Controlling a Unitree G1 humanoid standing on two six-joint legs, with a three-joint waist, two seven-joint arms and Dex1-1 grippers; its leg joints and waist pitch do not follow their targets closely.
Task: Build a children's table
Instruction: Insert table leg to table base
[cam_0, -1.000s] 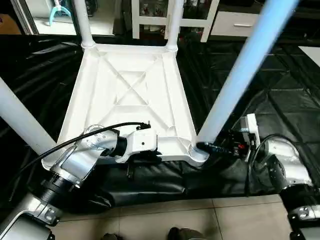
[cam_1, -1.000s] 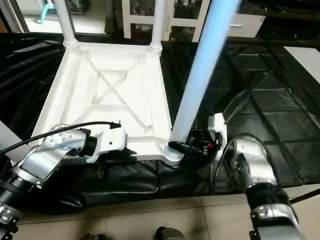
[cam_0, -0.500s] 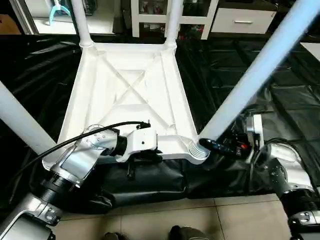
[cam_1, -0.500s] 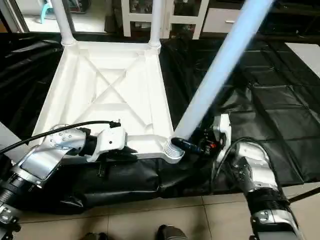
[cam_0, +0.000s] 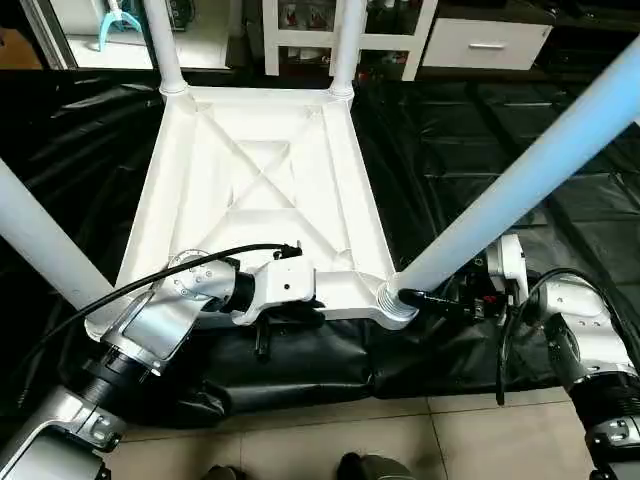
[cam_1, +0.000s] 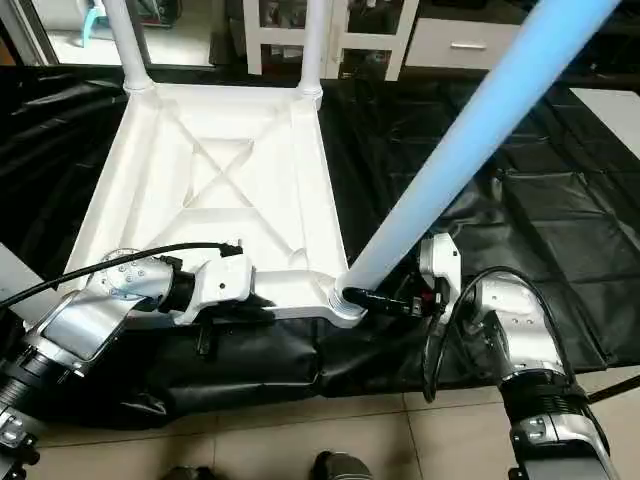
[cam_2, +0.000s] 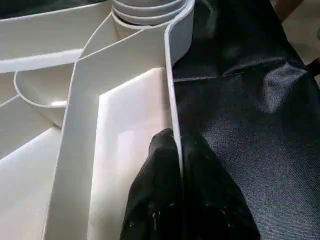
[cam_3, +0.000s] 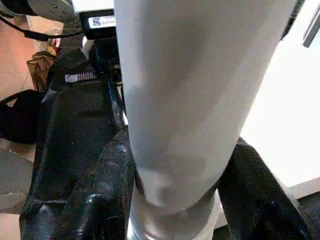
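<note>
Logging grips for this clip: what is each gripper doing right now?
Left gripper: shut on the table top's rim.
Right gripper: shut on the near-right leg, by its socket end.

Tilted leg (cam_0: 520, 180) in top's (cam_0: 250, 190) near-right socket

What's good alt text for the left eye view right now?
The right gripper clamps the base of a white table leg that leans steeply to the right out of the near-right corner socket of the upside-down white table top. The left gripper pinches the top's near rim. Three other legs stand in their sockets, on black sheeting.
</note>
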